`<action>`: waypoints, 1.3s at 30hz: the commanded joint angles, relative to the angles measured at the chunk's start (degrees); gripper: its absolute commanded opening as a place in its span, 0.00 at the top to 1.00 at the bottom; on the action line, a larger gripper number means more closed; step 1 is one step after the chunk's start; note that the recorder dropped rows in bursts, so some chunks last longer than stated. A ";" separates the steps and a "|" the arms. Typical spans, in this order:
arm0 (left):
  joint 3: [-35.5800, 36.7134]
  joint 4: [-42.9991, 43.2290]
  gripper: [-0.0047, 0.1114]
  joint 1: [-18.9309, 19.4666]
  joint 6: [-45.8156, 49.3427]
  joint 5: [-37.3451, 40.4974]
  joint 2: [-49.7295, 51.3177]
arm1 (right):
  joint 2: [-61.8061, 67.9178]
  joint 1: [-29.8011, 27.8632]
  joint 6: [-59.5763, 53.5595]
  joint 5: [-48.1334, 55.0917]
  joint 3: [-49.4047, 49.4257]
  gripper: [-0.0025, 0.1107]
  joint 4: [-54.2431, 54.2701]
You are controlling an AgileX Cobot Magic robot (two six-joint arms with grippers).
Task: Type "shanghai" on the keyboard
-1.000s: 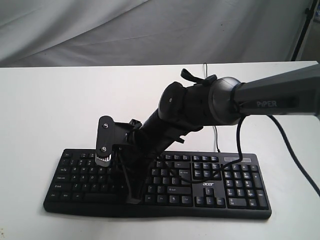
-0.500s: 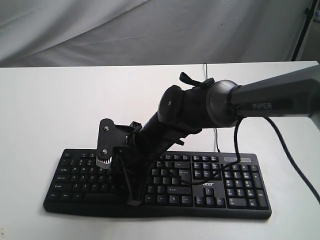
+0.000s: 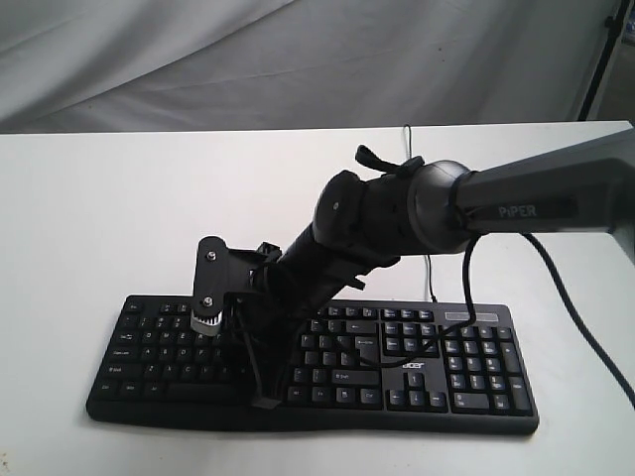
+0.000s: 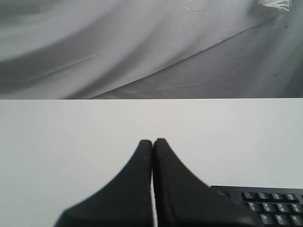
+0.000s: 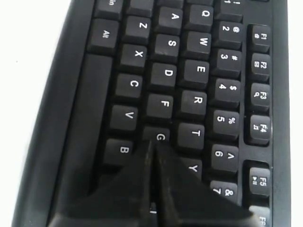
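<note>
The black keyboard (image 3: 466,362) with white legends and an "acer" logo lies across the near part of the white table (image 3: 99,218). My right gripper (image 3: 263,402) reaches across from the right and points steeply down at the keyboard's left-middle keys. In the right wrist view the right gripper (image 5: 152,144) is shut, with nothing held, and its tips rest at the edge of the G key (image 5: 160,135), on the side toward H. My left gripper (image 4: 152,141) is shut and empty above bare table, with a corner of the keyboard (image 4: 270,208) beside it. The exterior view does not show it.
The keyboard's thin black cable (image 3: 429,273) runs back across the table behind the arm. The right arm's own cable (image 3: 585,317) hangs over the number pad side. Grey cloth (image 3: 298,59) hangs behind the table's far edge.
The right arm has sunk slightly, bringing its shut fingertips a little lower and nearer the keyboard's front edge. Nothing else has moved.
</note>
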 commanded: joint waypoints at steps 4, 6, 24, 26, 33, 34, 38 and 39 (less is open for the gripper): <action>0.03 -0.23 0.95 -0.23 -0.07 -0.14 0.18 | 0.04 -0.01 -0.17 0.34 0.30 0.98 -0.55; 0.03 -0.23 0.95 -0.23 -0.07 -0.14 0.18 | -0.82 -0.01 0.44 0.10 0.30 0.98 -0.30; 0.03 -0.23 0.95 -0.23 -0.07 -0.14 0.18 | -3.05 4.66 0.71 -8.87 0.30 0.98 11.61; 0.03 -0.23 0.95 -0.23 -0.07 -0.14 0.18 | -3.05 6.18 1.05 -11.81 0.30 0.98 12.25; 0.03 -0.23 0.95 -0.23 -0.07 -0.14 0.18 | -1.82 8.79 3.27 -13.75 -3.21 0.98 12.85; 0.03 -0.23 0.95 -0.23 -0.07 -0.14 0.18 | -1.23 8.79 3.70 -12.74 -4.61 0.98 12.85; 0.03 -0.23 0.95 -0.23 -0.07 -0.14 0.18 | 1.64 8.94 5.17 -9.18 -9.83 0.98 12.85; 0.03 -0.23 0.95 -0.23 -0.07 -0.14 0.18 | 2.43 8.94 5.29 -8.74 -10.78 0.98 12.85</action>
